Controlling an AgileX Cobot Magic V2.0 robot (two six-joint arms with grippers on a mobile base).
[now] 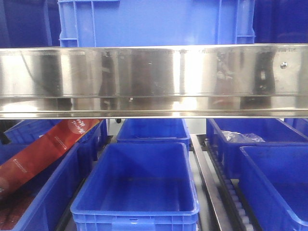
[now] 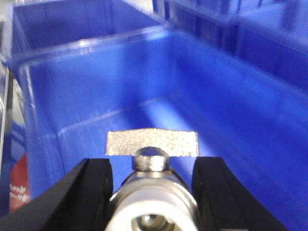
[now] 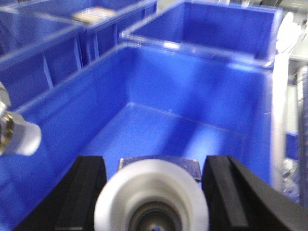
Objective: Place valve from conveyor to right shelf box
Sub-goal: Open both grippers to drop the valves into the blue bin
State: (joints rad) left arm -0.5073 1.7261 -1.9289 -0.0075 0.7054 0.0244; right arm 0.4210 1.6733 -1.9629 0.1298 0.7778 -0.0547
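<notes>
In the left wrist view a metal valve [image 2: 153, 195] with a flat silver handle [image 2: 151, 143] and a white end sits between the black fingers [image 2: 94, 190]. My left gripper [image 2: 154, 163] is shut on it, above the inside of a blue box [image 2: 207, 110]. In the right wrist view my right gripper [image 3: 154, 163] is shut on a second valve [image 3: 151, 199], whose white round end faces the camera. It hangs over a deep blue box [image 3: 159, 125]. The white end of the other valve [image 3: 19, 137] shows at the left edge. The conveyor is partly in view.
A shiny steel shelf rail [image 1: 154, 79] crosses the front view, with a blue crate [image 1: 154, 21] above. Below stand several blue boxes: a middle one [image 1: 137, 185], right ones [image 1: 279, 178], and a left one holding a red package [image 1: 43, 149]. Roller rails [image 1: 226, 185] run between them.
</notes>
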